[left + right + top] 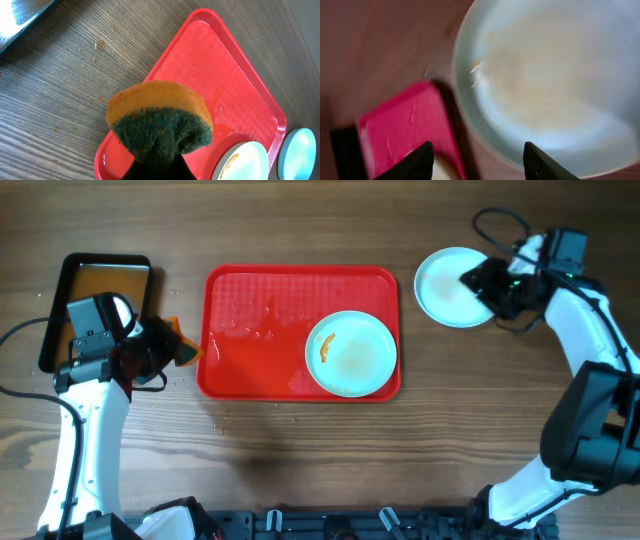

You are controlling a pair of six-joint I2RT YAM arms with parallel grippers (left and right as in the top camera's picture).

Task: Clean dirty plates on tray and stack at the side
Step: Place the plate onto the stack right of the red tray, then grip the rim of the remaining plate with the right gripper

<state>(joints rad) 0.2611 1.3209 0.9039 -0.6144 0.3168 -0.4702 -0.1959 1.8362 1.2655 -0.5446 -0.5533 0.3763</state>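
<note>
One plate (452, 286) lies on the bare table (300, 470), off the tray's right end, right in front of the right gripper (472, 280). That gripper's jaws are spread, and its two dark fingers (420, 162) stand apart at the plate's near rim. The wrist view is blurred, so I cannot tell whether either finger touches the rim. A second plate (352, 354), with an orange smear on its left side, sits in the right part of the red tray (250, 300), well away from both sets of jaws. Wet patches glisten on the tray's floor.

The left gripper (150, 358) is pinched shut on a sponge (160, 117), orange with a dark green scouring face. The sponge sticks out ahead of the jaws, just off the tray's left rim. Behind that gripper lies a black pan (60, 310) of brownish water.
</note>
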